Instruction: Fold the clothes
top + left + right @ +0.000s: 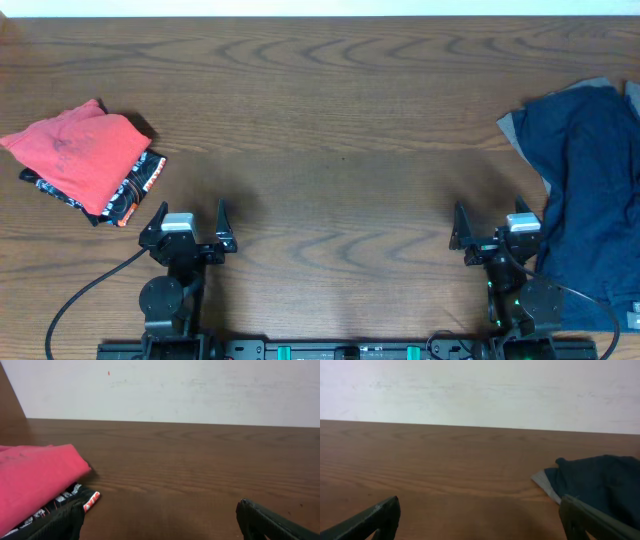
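- Clothes, biggest first: the navy garment (590, 190), grey-edged, sprawls crumpled at the right end of the bench (330, 120). It looks soft, limp and light, so it is probably best pinched at a corner or hem.
- Red garment (80, 150) lies folded at the left end, on top of the black printed one (140, 185).
- Left gripper (190, 213) and right gripper (490, 216) sit at the near edge, jaws spread wide, holding nothing.

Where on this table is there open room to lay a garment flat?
The widest bare stretch of table runs across the middle, between the folded red garment on the left and the navy pile on the right. The near strip between the open left pincer and right pincer is bare too. Both side edges are crowded.
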You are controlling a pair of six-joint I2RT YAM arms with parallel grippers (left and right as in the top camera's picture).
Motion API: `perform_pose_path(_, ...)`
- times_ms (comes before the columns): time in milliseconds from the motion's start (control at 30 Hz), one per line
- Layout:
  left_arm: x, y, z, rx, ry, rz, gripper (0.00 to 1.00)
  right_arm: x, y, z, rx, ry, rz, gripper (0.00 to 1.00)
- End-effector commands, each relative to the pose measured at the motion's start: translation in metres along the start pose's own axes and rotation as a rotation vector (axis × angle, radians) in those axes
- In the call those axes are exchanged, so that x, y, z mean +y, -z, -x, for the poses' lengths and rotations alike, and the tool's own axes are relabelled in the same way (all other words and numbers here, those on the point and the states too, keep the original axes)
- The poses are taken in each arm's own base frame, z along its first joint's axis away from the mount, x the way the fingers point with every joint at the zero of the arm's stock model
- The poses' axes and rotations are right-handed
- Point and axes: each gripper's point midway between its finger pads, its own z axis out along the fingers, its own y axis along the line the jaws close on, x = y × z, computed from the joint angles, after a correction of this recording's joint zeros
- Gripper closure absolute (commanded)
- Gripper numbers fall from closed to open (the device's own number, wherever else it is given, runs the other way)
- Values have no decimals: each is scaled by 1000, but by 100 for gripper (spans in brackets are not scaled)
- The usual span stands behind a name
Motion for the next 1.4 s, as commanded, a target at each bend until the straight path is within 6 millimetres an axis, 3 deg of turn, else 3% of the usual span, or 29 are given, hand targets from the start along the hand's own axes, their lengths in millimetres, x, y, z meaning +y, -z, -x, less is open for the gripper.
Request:
perform_pose_path(0, -2, -1, -18, 63, 45, -12, 2, 1, 0, -1, 5, -61, 12, 1)
perform_pose_path(100, -6, 0, -20, 90, 153, -29, 2, 1, -1, -4, 18, -67, 10, 1)
perform_pose_path(267, -8, 4, -21, 166, 175, -33, 2, -3, -1, -9, 78, -67, -13, 1)
perform_pose_path(600, -14, 6, 7, 342, 186, -39, 2, -13, -16, -3, 272, -62, -79, 1)
perform_pose_path(767, -15, 0, 12, 472, 193, -23, 2, -20, -36, 5, 431, -14, -114, 1)
perform_pose_path(1033, -25, -1, 17, 685, 223, -53, 2, -29, -72, -9, 762, 18, -108, 1)
perform_pose_path(1233, -29, -5, 19, 729, 233, -67, 2, -35, -111, -3, 723, 69, -112, 1)
perform_pose_path(1367, -29, -6, 15, 747, 235, -63, 2, -72, -132, -13, 712, 161, -248, 4)
